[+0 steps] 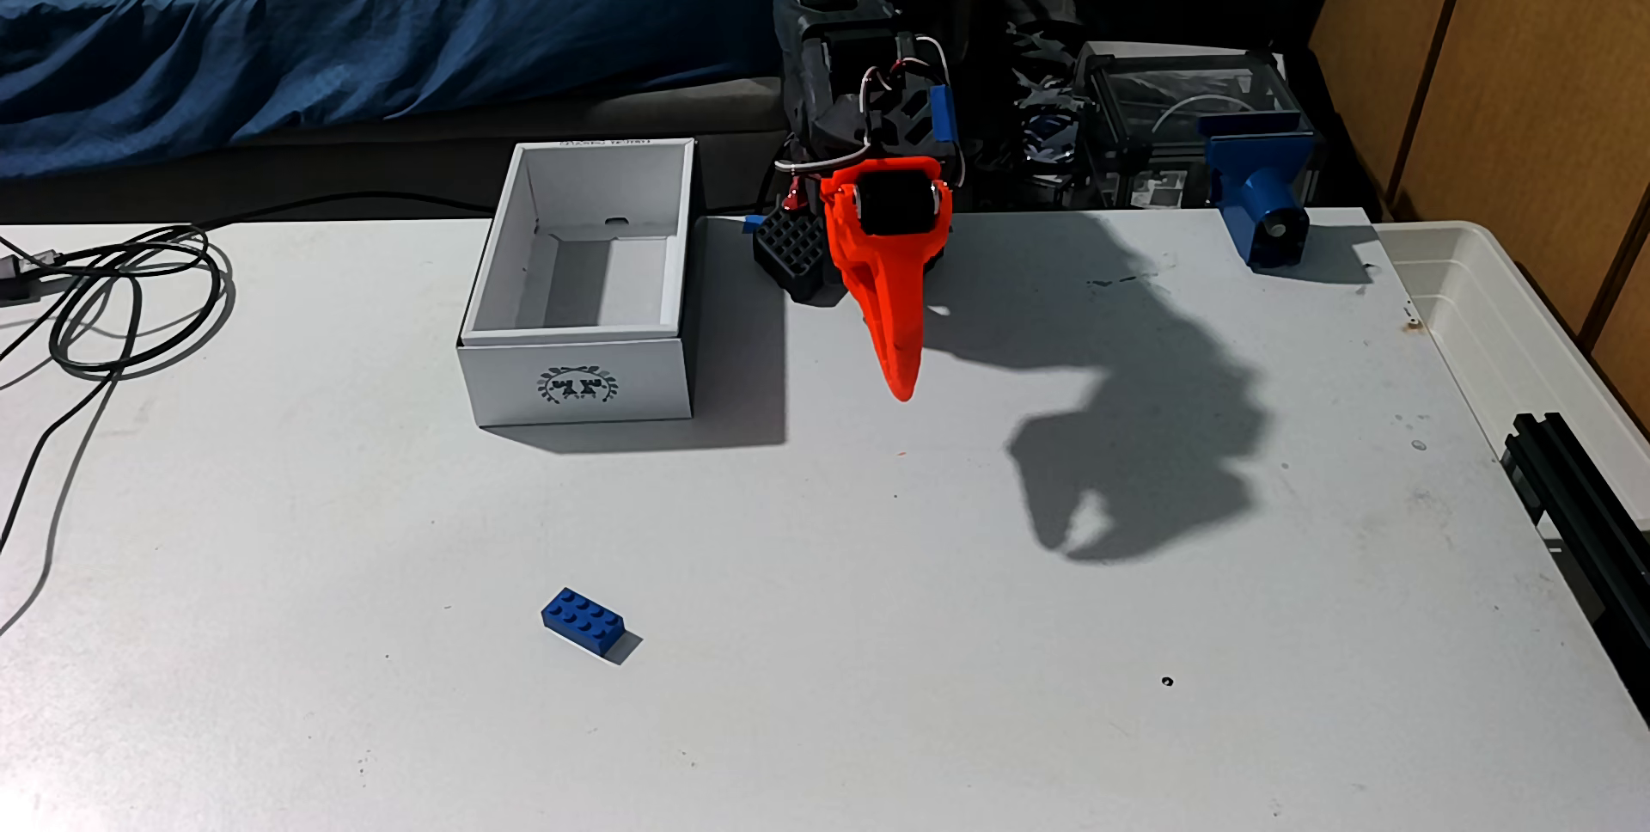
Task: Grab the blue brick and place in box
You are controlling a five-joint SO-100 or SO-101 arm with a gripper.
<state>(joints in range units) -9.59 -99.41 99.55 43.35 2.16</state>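
The blue brick lies flat on the white table, studs up, near the front left of centre in the fixed view. The box stands open and empty at the back, its short side with the dark wreath emblem facing the camera. My orange gripper hangs just right of the box, above the table, tips pointing down and forward. Its fingers look shut with nothing between them. The brick is well in front of the gripper and to its left.
Loose black cables coil at the table's left edge. A larger blue printed block sits at the back right. A translucent tub and a black rail line the right edge. The arm's shadow falls right of the gripper.
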